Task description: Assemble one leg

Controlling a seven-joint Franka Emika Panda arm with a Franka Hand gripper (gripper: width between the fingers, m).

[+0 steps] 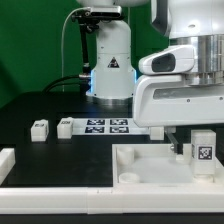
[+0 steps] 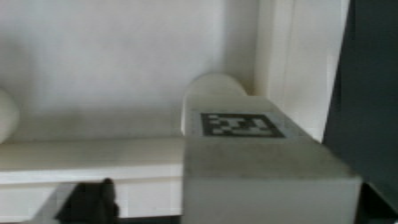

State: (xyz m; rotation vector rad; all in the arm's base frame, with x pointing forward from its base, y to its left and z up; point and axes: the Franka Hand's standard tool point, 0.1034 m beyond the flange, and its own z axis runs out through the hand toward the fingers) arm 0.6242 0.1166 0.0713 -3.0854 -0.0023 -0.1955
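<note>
A leg (image 1: 203, 152), a small white post with a marker tag, stands upright at the corner of the large white tray-like piece (image 1: 150, 168) on the exterior view's right. My gripper (image 1: 200, 147) is down around it. In the wrist view the leg (image 2: 249, 150) fills the space between the jaws, its far end against the tray-like piece (image 2: 107, 80). One dark finger (image 2: 98, 200) stands apart from the leg with a visible gap. The other finger is at the frame edge and hard to make out. My gripper (image 2: 237, 205) looks open around the leg.
Two more small white legs (image 1: 40, 128) (image 1: 65, 127) lie on the black table at the exterior view's left. The marker board (image 1: 108, 125) lies behind the tray-like piece. A white part (image 1: 6, 160) sits at the left edge. A white rail (image 1: 60, 200) runs along the front.
</note>
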